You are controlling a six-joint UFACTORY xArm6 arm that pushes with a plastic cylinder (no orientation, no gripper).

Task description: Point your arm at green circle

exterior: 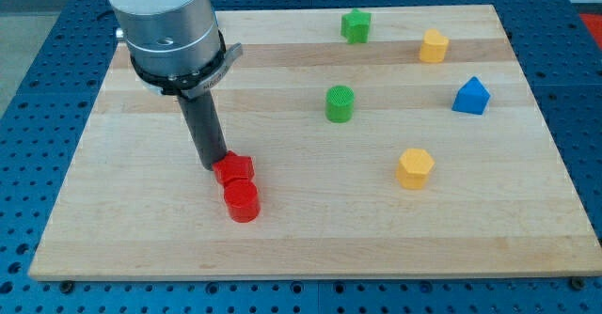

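The green circle [340, 103] is a short green cylinder standing near the middle of the wooden board [141, 229]. My tip [215, 166] rests on the board well to the view's left and below it, touching the left edge of a red block [233, 169]. A red cylinder [242, 201] sits just below that red block, against it. The rod rises from the tip to the grey arm body at the view's top left.
A green star-like block [356, 25] sits near the top edge. A yellow block [434, 46] is at the top right, a blue block [471, 97] at the right, and a yellow hexagon [415, 167] is right of centre.
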